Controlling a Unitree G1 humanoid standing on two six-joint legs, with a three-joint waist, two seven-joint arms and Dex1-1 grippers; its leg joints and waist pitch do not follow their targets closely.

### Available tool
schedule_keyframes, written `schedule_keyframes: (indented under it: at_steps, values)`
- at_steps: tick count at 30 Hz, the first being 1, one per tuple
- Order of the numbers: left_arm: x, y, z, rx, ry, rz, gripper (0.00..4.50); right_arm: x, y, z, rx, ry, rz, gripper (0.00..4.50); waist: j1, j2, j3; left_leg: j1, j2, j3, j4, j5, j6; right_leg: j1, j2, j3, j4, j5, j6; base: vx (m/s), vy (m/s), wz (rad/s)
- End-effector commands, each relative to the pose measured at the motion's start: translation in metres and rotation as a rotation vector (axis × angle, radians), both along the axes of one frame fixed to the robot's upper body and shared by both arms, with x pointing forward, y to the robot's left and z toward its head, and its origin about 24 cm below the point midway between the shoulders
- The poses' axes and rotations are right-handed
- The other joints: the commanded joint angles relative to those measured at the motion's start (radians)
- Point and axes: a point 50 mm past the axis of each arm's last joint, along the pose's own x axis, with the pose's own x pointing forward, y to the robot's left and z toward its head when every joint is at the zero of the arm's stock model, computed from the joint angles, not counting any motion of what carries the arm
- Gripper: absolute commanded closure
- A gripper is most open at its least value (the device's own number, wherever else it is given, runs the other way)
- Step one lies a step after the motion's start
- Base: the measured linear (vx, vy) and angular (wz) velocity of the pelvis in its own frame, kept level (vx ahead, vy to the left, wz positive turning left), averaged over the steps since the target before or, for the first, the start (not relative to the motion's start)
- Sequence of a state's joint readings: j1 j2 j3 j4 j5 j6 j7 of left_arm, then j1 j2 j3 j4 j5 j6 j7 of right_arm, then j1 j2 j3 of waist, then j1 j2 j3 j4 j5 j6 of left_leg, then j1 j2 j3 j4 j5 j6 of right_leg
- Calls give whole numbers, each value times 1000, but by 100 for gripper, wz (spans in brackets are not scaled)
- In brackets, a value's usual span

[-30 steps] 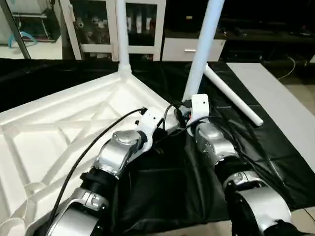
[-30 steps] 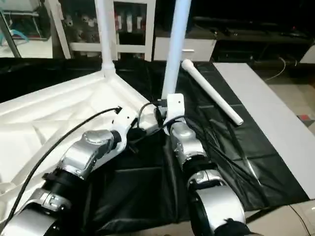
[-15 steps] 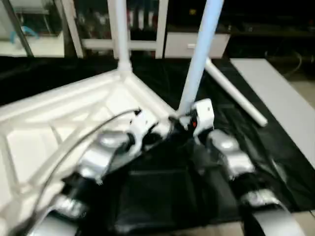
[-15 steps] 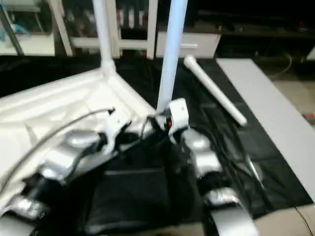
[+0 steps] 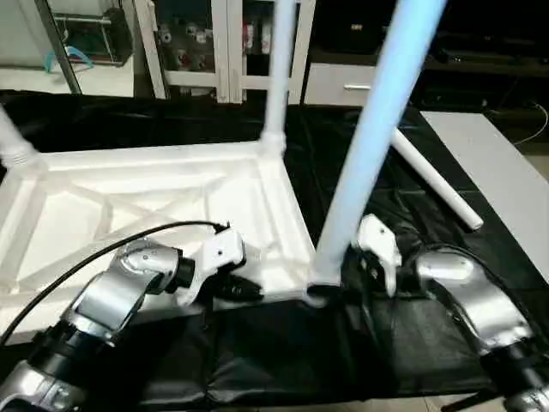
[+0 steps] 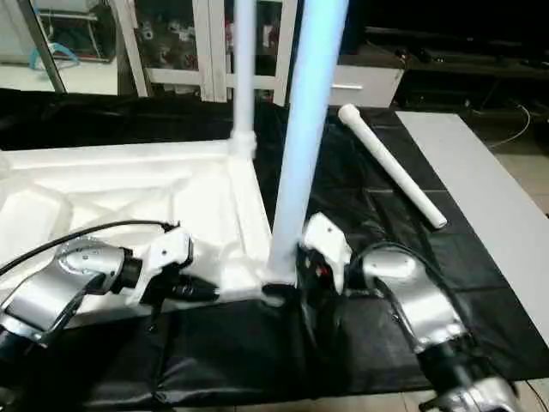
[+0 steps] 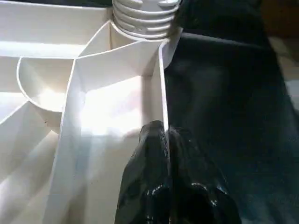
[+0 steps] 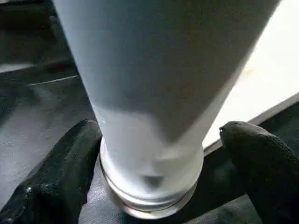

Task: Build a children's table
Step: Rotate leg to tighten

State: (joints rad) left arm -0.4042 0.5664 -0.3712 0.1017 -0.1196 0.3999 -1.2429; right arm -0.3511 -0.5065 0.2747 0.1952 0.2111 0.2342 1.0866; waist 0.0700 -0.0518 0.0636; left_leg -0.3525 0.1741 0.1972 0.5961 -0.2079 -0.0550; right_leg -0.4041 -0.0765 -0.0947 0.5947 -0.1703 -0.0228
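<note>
The white table top (image 5: 129,193) lies upside down on black cloth, ribs up. Upright legs stand in its far right corner (image 5: 276,77) and far left corner (image 5: 10,142). A third leg (image 5: 369,129) stands at the near right corner socket (image 5: 316,292), with its threaded end (image 7: 145,16) showing at the socket. My right gripper (image 8: 159,135) is open, one finger (image 8: 70,158) touching the leg's collar and the other finger (image 8: 257,154) a little off it. My left gripper (image 5: 244,290) is shut on the table top's near rim (image 7: 161,84). The fourth leg (image 5: 433,180) lies on the cloth.
Black cloth (image 5: 283,360) covers the work table under the table top. A pale mat (image 5: 502,172) lies to the right. Glass-fronted cabinets (image 5: 197,43) and a dark shelf unit stand behind. A black cable (image 5: 103,253) runs along my left forearm.
The head views have shifted. The leg at my right gripper has moved from above the cloth to the table top's near right corner. My left gripper now lies along the near rim.
</note>
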Motion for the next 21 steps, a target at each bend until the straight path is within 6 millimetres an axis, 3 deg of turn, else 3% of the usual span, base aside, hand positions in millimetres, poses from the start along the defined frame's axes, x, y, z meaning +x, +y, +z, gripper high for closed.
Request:
schedule_keyframes:
  at_steps: [1,6,21]
  values:
    - [-10,-17,3,-38,23,-134,450,-3,4,6,9,0,32,6,-5,7,-50,12,72,-34,-85,-245,19,41,-91,73,-81,-371,-175,0,0,0]
    - [-10,-17,3,-38,23,-136,450,-8,6,5,19,31,51,6,-4,7,-53,10,73,-33,-83,-212,22,43,-88,72,-74,-310,-191,0,0,0]
    - [-7,-16,3,-35,19,-133,450,-8,7,2,29,60,45,140,-1,6,-58,10,71,-32,-78,-180,28,48,-88,70,-69,-285,-197,0,0,0]
